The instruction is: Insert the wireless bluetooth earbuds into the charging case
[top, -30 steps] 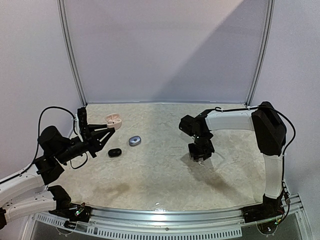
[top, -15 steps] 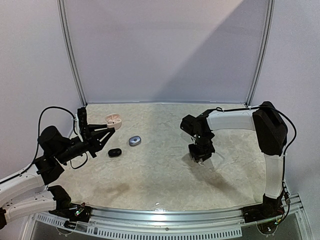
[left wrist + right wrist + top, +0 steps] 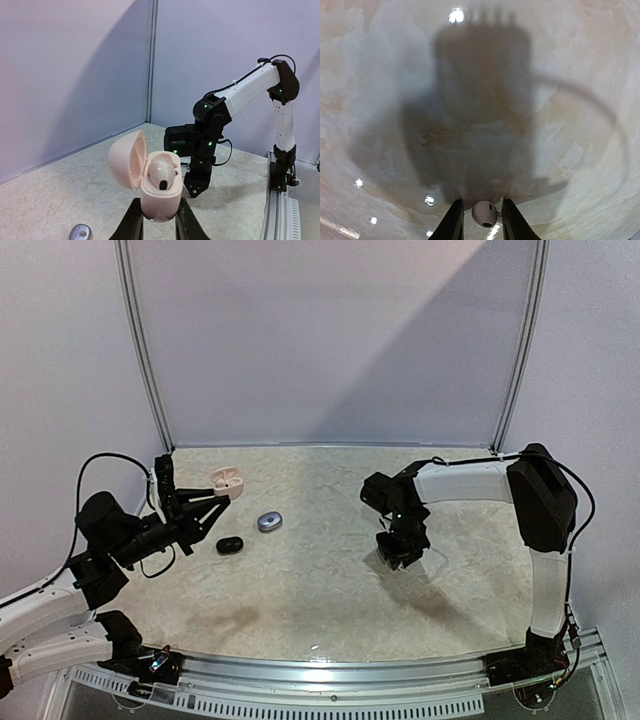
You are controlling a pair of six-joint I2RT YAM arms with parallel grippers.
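Moved: right gripper [image 3: 398, 556] has sunk slightly nearer the table [image 3: 320, 600]; the left arm is unchanged.
Right tool: jaws spread, straddling a loose white earbud [image 3: 485, 213] on the table, with slim gaps either side.
Left tool: left gripper [image 3: 157, 207] pinches the base of the open pink charging case [image 3: 159, 195], held aloft.
Done: one pale earbud [image 3: 161, 175] sits in that case.
Left: grasping the loose bud, then carrying and seating it.
Others: black case [image 3: 229, 545] and silvery-blue case [image 3: 269, 522] lie shut; what they hold is hidden.
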